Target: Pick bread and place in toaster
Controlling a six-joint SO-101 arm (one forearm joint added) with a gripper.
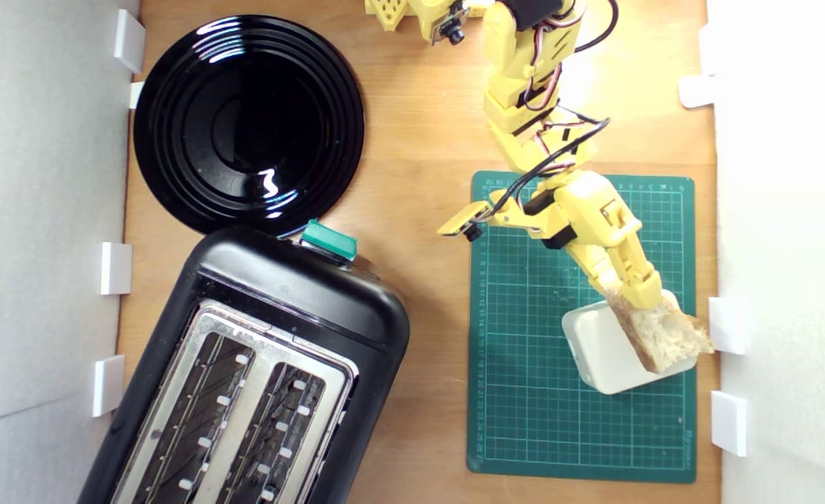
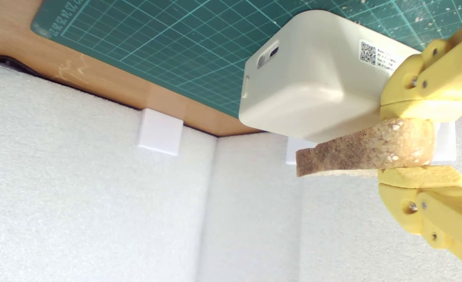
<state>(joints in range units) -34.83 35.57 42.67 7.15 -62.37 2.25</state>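
My yellow gripper (image 1: pixel 642 297) is shut on the bread (image 1: pixel 667 330), a small half-slice with pale holey crumb and a tan crust. It holds the slice over the white plastic block (image 1: pixel 604 350) at the exterior view's right. In the wrist view the bread (image 2: pixel 366 149) shows edge-on, its brown crust pinched between both yellow fingers (image 2: pixel 421 110), with the block (image 2: pixel 313 82) right behind it. I cannot tell whether the slice still touches the block. The black two-slot toaster (image 1: pixel 251 378) with its silver top and green lever knob (image 1: pixel 328 241) lies at the exterior view's lower left, slots empty.
A green cutting mat (image 1: pixel 524 350) lies under the block. A round glossy black plate (image 1: pixel 248 122) sits beyond the toaster. White foam walls (image 2: pixel 97 196) with small white clips (image 1: pixel 728 325) border the wooden table on both sides, close to the gripper.
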